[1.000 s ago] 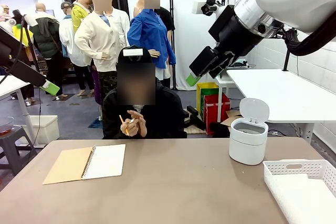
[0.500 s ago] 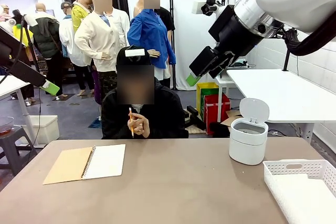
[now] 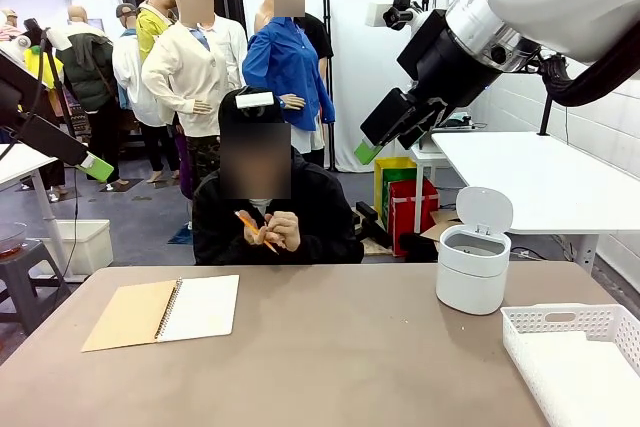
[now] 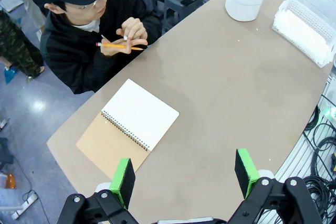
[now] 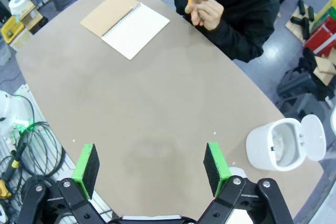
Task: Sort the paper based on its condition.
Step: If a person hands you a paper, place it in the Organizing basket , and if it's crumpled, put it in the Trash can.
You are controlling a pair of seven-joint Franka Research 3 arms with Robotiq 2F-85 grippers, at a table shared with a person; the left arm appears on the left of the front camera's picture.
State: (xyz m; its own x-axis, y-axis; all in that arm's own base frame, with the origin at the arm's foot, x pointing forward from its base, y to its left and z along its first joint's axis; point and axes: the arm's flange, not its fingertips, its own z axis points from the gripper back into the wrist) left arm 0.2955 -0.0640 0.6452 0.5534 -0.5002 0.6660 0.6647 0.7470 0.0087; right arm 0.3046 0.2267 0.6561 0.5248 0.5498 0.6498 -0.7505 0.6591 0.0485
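White paper lies in the white basket at the right. An open spiral notebook [image 3: 165,312] with a tan cover and a blank white page lies at the table's left; it also shows as the notebook [image 4: 128,127] and the notebook [image 5: 126,22] in the wrist views. My left gripper [image 4: 185,169] hangs high over the near edge, open and empty. My right gripper [image 5: 151,160] is likewise high over the table, open with nothing between its pads. In the front view the left gripper [image 3: 95,167] and the right gripper [image 3: 372,147] are raised well above the table.
A person sits at the far side, both hands [image 3: 268,230] holding an orange pencil off the table. A small white bin [image 3: 472,267] with its lid up stands at the right. A white slotted basket [image 3: 575,347] sits at the near right corner.
The person's hands shifted slightly right and the pencil tipped from upright to slanting. Neither arm moved.
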